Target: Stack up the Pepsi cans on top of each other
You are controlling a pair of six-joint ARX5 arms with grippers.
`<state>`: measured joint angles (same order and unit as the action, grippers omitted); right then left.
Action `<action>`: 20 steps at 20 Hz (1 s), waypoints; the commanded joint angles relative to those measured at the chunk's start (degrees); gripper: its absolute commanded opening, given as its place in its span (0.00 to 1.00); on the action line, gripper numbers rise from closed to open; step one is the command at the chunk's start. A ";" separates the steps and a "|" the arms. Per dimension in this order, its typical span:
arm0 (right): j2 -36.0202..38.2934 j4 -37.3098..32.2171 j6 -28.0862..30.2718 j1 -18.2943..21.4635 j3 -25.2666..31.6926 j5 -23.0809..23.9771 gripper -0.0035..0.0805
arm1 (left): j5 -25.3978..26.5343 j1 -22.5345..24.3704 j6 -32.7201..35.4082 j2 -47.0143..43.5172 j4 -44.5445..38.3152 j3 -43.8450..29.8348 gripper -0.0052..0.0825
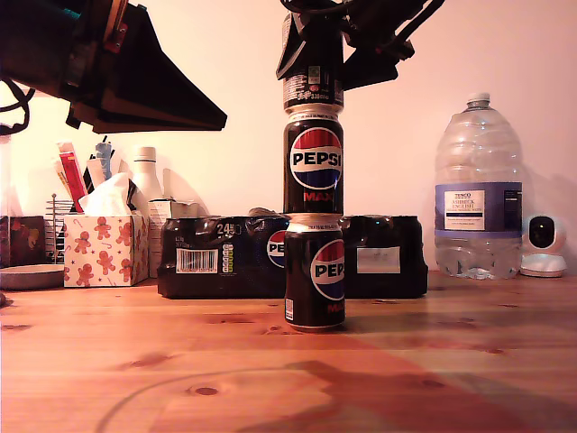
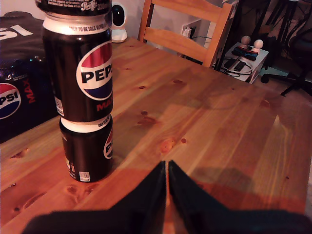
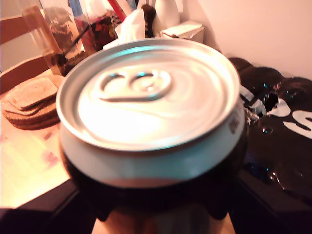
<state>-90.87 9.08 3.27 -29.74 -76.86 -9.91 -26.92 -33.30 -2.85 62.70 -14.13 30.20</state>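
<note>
Three black Pepsi Max cans stacked near table centre, exterior view. My second gripper clamps top can for alignment; my first gripper, jaws closed, empty, parked clear.

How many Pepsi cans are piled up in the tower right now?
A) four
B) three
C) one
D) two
B: the exterior view shows a bottom can on the table, a middle can on it, and a top can at my second hand.
</note>
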 commanded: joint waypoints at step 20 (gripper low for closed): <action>-1.18 4.98 -0.09 -1.01 -0.98 1.68 0.50 | -0.09 -0.20 1.36 -0.55 1.03 -0.61 0.06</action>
<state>-90.87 12.67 3.22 -30.48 -78.35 -8.40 -26.92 -33.30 -1.98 62.70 -12.78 30.20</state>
